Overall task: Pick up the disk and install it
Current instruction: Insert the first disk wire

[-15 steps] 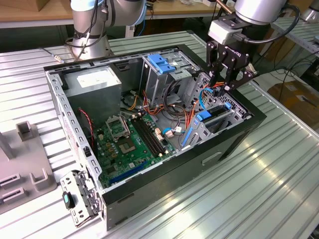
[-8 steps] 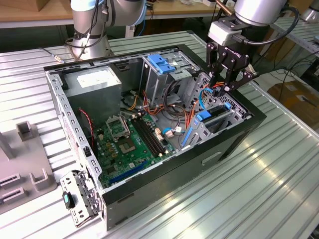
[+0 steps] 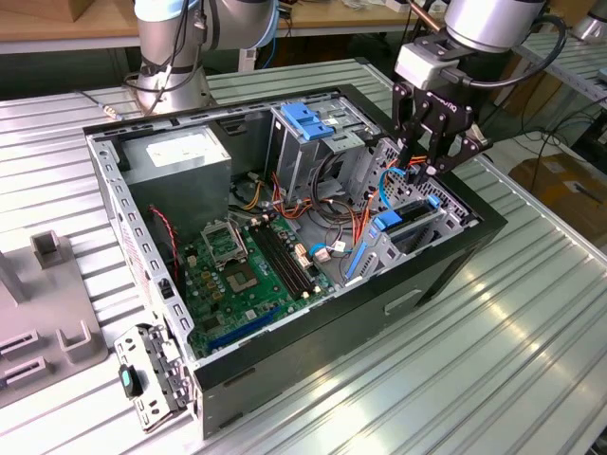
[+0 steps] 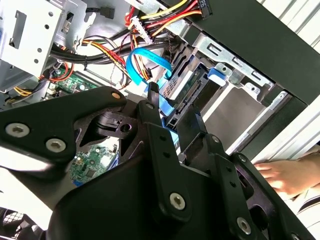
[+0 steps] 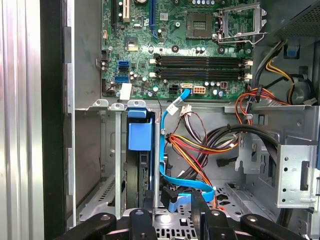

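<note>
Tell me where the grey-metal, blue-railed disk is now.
The disk stands on edge in the metal drive bay at the exterior view's right end of the black computer case, just below the black claw.

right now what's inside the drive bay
the disk sits on edge in the drive bay, blue rail showing. its label is covered by the bay walls and the gripper

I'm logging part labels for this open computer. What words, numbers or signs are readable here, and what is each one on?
No text can be quoted with confidence.
White sticker on the grey power box: faint print, unreadable.
Green circuit board: small white markings, unreadable.
Disk in its bay near the case edge: no label face shows.
</note>
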Robot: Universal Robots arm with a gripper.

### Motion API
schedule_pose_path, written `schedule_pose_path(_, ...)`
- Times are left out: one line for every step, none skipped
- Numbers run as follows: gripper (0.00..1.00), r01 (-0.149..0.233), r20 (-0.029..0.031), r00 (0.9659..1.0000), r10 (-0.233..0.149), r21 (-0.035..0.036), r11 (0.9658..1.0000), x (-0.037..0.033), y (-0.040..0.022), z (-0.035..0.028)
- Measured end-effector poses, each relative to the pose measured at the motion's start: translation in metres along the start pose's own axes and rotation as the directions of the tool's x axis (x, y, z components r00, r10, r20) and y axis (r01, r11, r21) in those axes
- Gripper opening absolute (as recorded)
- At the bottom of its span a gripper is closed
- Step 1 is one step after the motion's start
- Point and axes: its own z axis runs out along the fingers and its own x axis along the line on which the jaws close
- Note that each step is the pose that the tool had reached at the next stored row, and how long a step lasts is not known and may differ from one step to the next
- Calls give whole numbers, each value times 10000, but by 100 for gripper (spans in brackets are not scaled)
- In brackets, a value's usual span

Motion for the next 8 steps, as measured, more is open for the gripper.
schedule_pose_path(43,0,1,10000,0,0,10000,0,0,1)
schedule_pose_path(43,0,1,10000,0,0,10000,0,0,1)
schedule_pose_path(43,0,1,10000,0,0,10000,0,0,1)
schedule_pose_path(43,0,1,10000,0,0,10000,0,0,1)
schedule_pose_path(43,1,0,10000,-1,0,10000,0,0,1)
schedule_pose_path(43,0,1,10000,0,0,10000,0,0,1)
schedule_pose_path(43,0,1,10000,0,0,10000,0,0,1)
schedule_pose_path(35,0,1,10000,0,0,10000,0,0,1)
